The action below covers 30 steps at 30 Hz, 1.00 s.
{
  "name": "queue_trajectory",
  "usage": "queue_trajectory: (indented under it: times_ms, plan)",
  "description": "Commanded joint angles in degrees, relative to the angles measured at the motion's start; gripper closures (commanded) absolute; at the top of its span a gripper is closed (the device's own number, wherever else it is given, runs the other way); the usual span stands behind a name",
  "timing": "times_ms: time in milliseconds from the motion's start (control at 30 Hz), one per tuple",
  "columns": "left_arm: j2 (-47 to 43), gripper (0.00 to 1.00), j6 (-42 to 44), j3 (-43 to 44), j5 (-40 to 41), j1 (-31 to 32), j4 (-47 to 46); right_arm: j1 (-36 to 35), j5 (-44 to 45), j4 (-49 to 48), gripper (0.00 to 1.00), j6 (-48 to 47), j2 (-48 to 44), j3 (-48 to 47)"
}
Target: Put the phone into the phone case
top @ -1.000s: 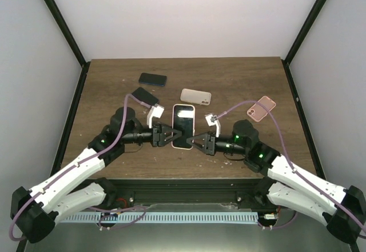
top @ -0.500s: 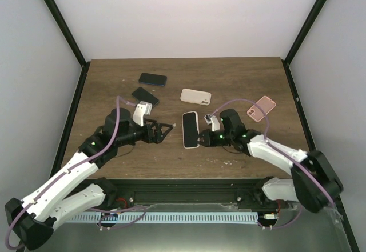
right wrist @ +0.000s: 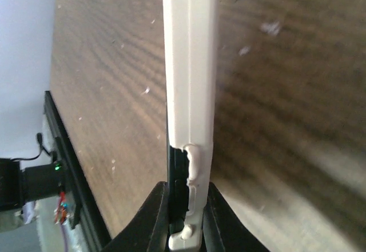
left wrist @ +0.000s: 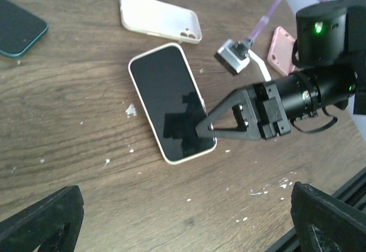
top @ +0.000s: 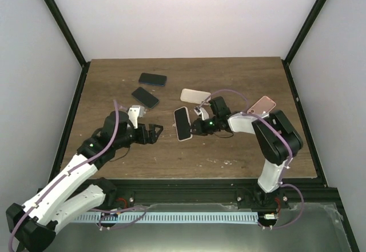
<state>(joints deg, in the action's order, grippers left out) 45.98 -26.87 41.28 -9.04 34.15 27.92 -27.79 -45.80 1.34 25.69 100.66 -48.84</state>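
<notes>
Now | phone (left wrist: 171,102): dark screen, white rim | edge between right fingers (right wrist: 151,219)

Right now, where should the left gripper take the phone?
Probably across its narrow width near the far end, from above: the phone lies about flat, screen up, both long sides free there, while the right gripper clamps the near right corner.
</notes>
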Motion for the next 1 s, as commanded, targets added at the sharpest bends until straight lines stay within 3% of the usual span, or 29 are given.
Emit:
queue_trajectory:
  times_ms: [0,200,400,567,667,767,800,867,900,967]
  plan:
    - [1.2,0.0,0.3,-0.9,0.8,-0.8,0.8,0.9,3.8,1.8,0.93,-5.8,4.1,-7.0]
    - [4.0,0.0,-1.2,-0.8,2.4,-1.4,0.8,2.7,5.2,2.6,0.86,-4.9,8.7,-10.3]
    - [5.8,0.0,-0.5,0.1,2.4,-1.4,0.8,2.8,9.1,5.1,0.66,-2.9,7.1,-10.5]
    - [3.9,0.0,-1.0,-1.7,1.9,-1.4,-1.7,2.8,12.3,7.0,0.49,0.0,1.6,-9.7]
    - [4.8,0.01,-1.8,-2.6,5.7,-1.4,-1.9,2.8,13.8,7.5,0.38,2.5,-2.5,-8.6]
    - [8.3,0.01,-5.0,-3.1,9.9,-1.8,-2.6,2.8,16.1,8.6,0.32,5.6,-5.9,-7.4]
    - [9.9,0.02,-6.1,-2.6,10.5,-2.3,-2.5,2.8,16.3,8.8,0.27,6.3,-7.2,-6.8]
    - [13.8,0.04,-9.1,-0.6,11.3,-3.4,-1.8,2.8,17.0,9.0,0.06,7.6,-10.0,-5.4]
    - [15.7,0.04,-11.2,0.6,12.2,-4.2,-0.9,2.8,17.9,9.2,0.01,8.1,-11.6,-4.6]
    - [19.4,0.04,-15.3,2.8,13.8,-6.0,-0.9,2.8,19.7,10.1,0.0,8.8,-14.8,-3.3]
